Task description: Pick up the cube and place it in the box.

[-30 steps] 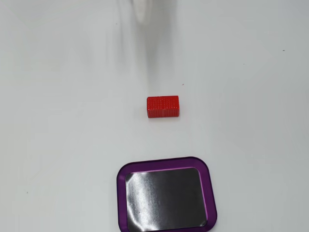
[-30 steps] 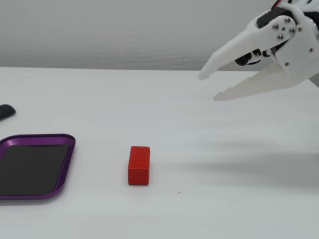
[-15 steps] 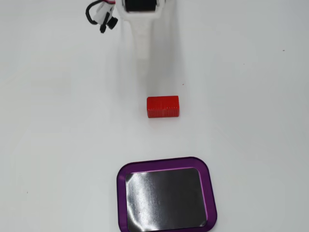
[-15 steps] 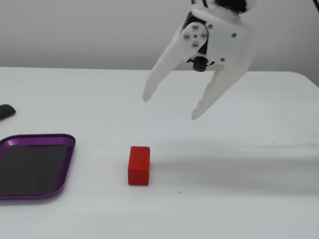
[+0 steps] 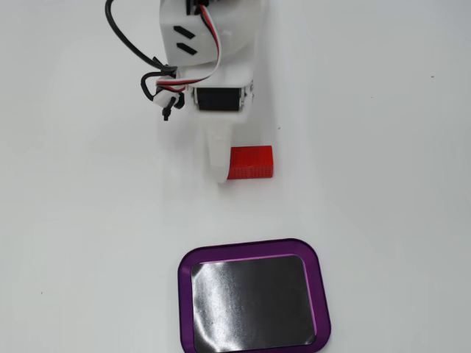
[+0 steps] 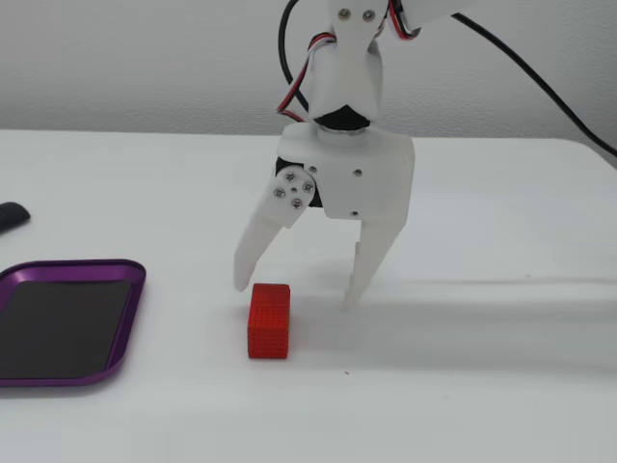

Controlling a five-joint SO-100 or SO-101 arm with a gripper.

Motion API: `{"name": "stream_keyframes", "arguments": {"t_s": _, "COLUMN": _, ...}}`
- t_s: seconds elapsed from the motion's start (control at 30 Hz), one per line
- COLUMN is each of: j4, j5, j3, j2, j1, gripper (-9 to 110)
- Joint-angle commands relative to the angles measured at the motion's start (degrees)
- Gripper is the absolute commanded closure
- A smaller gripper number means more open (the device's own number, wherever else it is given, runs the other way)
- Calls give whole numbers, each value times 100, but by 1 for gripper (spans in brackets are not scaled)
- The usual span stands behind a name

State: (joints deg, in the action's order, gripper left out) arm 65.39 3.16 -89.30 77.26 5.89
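The red cube point(image 5: 251, 162) lies on the white table, also seen in a fixed view point(image 6: 269, 321). My gripper point(image 6: 297, 289) is open and empty, pointing down with its tips close to the table. The cube lies beside the gripper, not between the jaws: it is just right of the white finger point(image 5: 218, 158) in a fixed view. The gripper point(image 5: 219, 151) is partly hidden there under its own body. The purple-rimmed box point(image 5: 184, 309) with its dark bottom is empty, below the cube in one fixed view and at the left edge point(image 6: 125, 318) in the other.
Black and coloured cables point(image 5: 136, 51) loop off the arm's left side. A small dark object point(image 6: 10, 217) lies at the far left edge of the table. The back edge of the table meets a white wall.
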Motion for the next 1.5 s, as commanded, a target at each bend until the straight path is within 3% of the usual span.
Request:
{"name": "stream_keyframes", "arguments": {"t_s": 0.0, "j4": -9, "j5": -35, "j3": 343, "j2": 26, "j1": -18, "gripper": 71}}
{"name": "stream_keyframes", "arguments": {"t_s": 0.77, "j4": -70, "j5": -26, "j3": 527, "j2": -9, "j1": -633, "gripper": 71}}
{"name": "stream_keyframes", "arguments": {"t_s": 1.2, "j4": -308, "j5": 35, "j3": 483, "j2": -18, "j1": -624, "gripper": 102}}
{"name": "stream_keyframes", "arguments": {"t_s": 1.47, "j4": -237, "j5": 44, "j3": 545, "j2": 70, "j1": -624, "gripper": 102}}
